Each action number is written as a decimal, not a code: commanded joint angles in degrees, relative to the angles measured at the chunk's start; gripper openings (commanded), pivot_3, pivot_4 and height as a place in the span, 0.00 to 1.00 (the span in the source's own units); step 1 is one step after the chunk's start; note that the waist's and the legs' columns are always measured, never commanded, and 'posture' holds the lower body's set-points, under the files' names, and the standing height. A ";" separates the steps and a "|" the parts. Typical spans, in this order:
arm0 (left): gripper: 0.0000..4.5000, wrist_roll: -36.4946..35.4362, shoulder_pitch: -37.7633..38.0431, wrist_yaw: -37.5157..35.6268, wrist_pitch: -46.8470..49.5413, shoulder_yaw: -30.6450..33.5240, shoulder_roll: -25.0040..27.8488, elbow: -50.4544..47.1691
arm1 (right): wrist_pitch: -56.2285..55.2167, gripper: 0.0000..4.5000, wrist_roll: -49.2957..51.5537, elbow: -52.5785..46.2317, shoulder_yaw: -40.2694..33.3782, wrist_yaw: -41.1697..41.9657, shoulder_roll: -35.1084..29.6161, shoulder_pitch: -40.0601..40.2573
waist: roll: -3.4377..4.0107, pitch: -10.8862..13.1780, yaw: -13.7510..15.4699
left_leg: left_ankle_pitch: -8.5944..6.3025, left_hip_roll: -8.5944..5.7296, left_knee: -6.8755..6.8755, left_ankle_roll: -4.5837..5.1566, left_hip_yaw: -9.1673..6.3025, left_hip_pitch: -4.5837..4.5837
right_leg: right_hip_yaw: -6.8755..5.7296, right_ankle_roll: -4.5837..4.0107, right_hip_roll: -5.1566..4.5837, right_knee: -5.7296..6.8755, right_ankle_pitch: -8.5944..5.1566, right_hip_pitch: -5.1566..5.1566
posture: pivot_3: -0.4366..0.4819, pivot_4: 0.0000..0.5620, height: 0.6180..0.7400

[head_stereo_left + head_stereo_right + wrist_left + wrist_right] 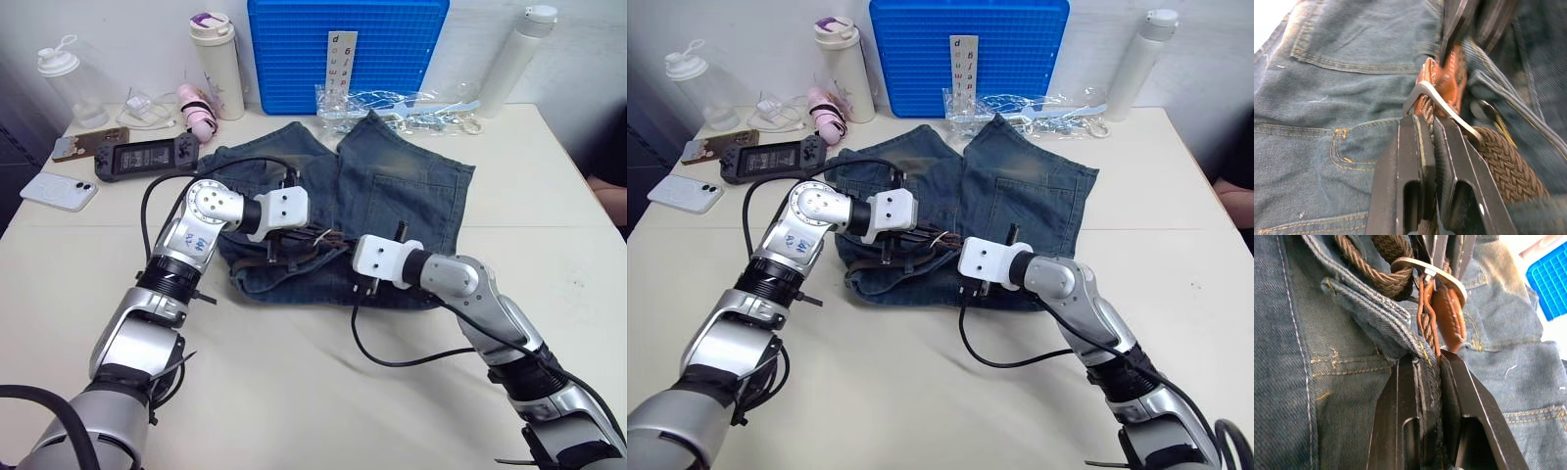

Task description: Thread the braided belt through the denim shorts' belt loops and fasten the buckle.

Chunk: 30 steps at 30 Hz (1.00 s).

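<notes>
The denim shorts [392, 186] lie flat mid-table. The braided belt [294, 257] runs along their waistband at the near edge. My left gripper [1425, 120] is shut on the brown strap just behind the silver buckle [1437, 103] and its reddish leather piece [1442, 81]. My right gripper [1427, 357] faces it from the other side, shut on the belt right below the buckle [1425, 267], with a fold of waistband denim pinched alongside. A narrow denim strip, apparently a belt loop [1356, 298], crosses beside the braided strap [1376, 279]. From the head, the two grippers [315, 235] [343, 253] nearly touch.
A blue crate [348, 49] stands at the back, flanked by bottles [217, 64] [514, 59]. Crumpled plastic bags [392, 108] lie behind the shorts. A game console [147, 157] and phones [59, 191] sit far left. Black cables [392, 357] trail from both wrists.
</notes>
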 commanded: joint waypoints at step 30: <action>0.00 -0.56 4.24 2.80 3.86 -0.07 -4.07 -6.66 | -5.90 0.99 13.47 11.88 -9.11 6.27 -0.32 -3.14 | -0.03 -0.02 0.08 | -0.01 -0.05 0.13 0.03 0.02 -0.04 | 0.00 0.00 -0.05 0.05 0.00 -0.01 | 0.48 0.27 0.58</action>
